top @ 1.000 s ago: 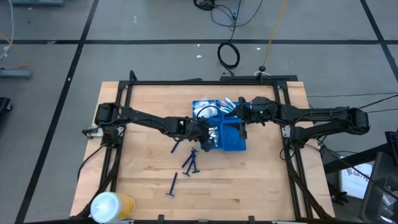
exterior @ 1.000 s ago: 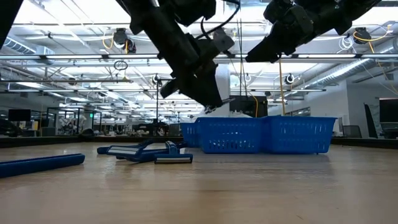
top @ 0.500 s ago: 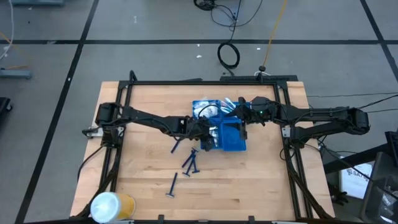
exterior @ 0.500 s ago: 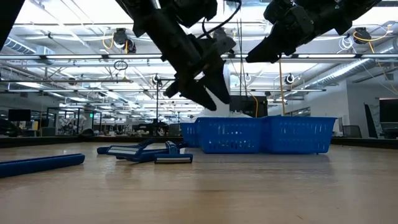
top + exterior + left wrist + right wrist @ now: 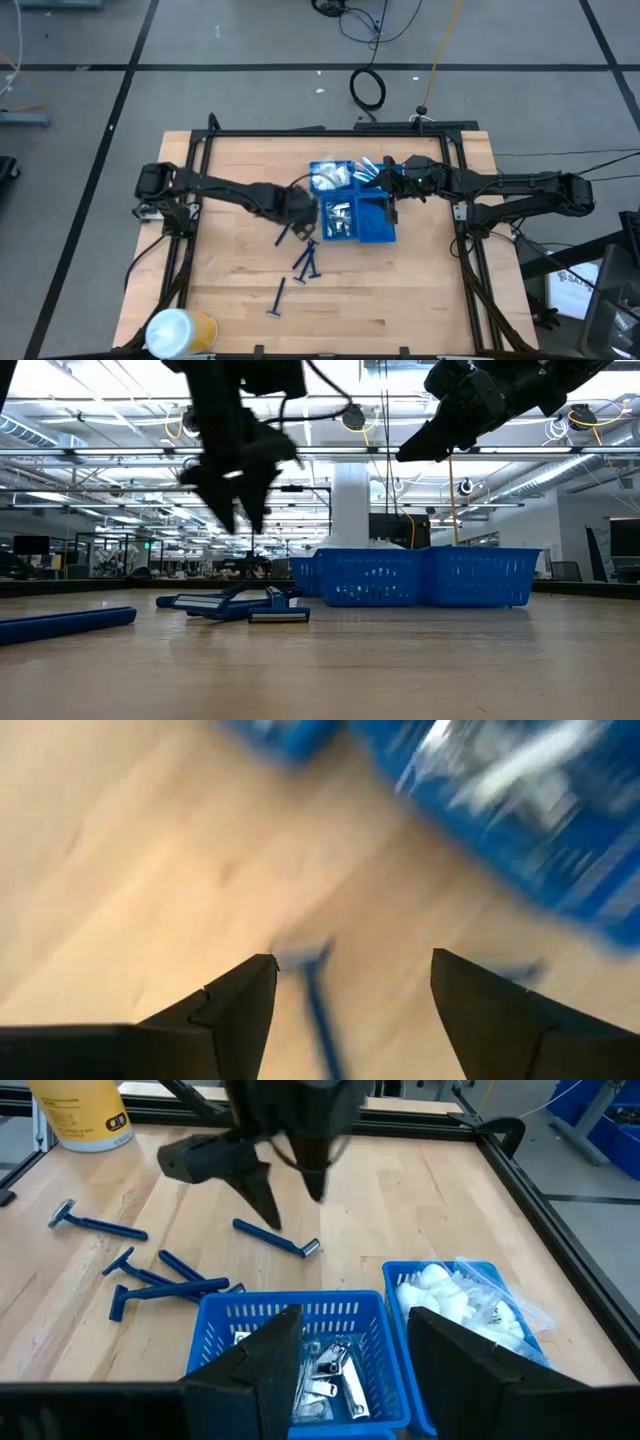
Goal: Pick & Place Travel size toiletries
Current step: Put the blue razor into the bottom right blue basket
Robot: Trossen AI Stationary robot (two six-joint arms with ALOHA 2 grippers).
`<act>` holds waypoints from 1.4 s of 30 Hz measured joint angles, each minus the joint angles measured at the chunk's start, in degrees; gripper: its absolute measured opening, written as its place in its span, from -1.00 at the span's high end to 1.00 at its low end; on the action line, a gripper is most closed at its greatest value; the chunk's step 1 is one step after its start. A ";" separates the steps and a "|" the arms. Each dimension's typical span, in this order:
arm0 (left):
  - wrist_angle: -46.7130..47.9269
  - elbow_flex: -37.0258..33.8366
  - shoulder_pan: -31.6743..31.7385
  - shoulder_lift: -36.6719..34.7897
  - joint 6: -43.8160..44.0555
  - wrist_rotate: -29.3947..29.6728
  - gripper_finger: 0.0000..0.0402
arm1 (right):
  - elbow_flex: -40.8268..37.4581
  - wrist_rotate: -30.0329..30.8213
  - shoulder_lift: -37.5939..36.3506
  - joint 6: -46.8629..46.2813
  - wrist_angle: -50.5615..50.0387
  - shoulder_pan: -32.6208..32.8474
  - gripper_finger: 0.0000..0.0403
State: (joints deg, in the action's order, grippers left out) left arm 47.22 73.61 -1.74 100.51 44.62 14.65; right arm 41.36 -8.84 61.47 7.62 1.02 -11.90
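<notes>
Several dark blue razors [image 5: 303,258] lie flat on the wooden table, left of and nearer than the blue compartment tray [image 5: 375,232]. In the tray are white crinkly packets [image 5: 450,1298] and small silver items [image 5: 327,1365]. My left gripper [image 5: 303,210] hangs open, pointing down, just left of the tray and above one razor [image 5: 316,995], which shows between its fingers; it touches nothing. My right gripper [image 5: 350,1345] hovers open and empty over the tray's far right part [image 5: 388,190].
A big white-and-yellow tub [image 5: 180,330] stands at the near left corner. One more razor [image 5: 276,298] lies alone toward the near edge. A black frame [image 5: 330,131] borders the far side of the table. Bare wood lies right of and nearer than the tray.
My left gripper was shut over the tray's left side, then opened there. It has since drawn back toward the table's left edge, off the tray, and tipped to point more steeply down over the razors. The razors on the table have not moved.
</notes>
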 joint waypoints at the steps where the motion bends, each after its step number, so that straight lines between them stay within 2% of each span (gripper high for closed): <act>1: 2.94 -0.01 -0.69 0.00 1.81 0.04 -0.26 | -0.01 0.00 0.00 0.02 0.00 0.00 0.15; 4: 6.79 -1.32 -2.72 -0.04 6.73 0.41 -0.22 | -0.01 0.00 0.00 0.11 -0.01 0.00 0.15; 7: 6.49 -3.65 -4.36 -0.03 10.34 0.20 -0.19 | 0.00 0.00 0.00 0.13 0.00 0.00 0.15; 14: 2.99 -9.68 -5.64 -0.02 15.12 -4.56 -0.17 | 0.00 -0.20 0.00 -0.40 0.02 0.00 0.15; 19: -0.35 -12.09 -5.57 -0.02 15.93 -5.70 -0.17 | 0.00 -0.21 0.00 -0.83 0.02 0.00 0.15; 39: -1.33 -12.17 -5.29 0.58 15.02 -6.65 -0.17 | -0.01 -0.22 0.00 -0.79 0.02 0.00 0.15; 42: -4.50 -13.12 -4.82 1.22 13.70 -7.17 -0.17 | 0.00 -0.24 0.00 -0.85 0.04 0.00 0.15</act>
State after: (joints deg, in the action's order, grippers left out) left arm 42.73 60.49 -6.55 101.73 58.32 7.48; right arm 41.36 -9.08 61.47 6.76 1.06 -11.90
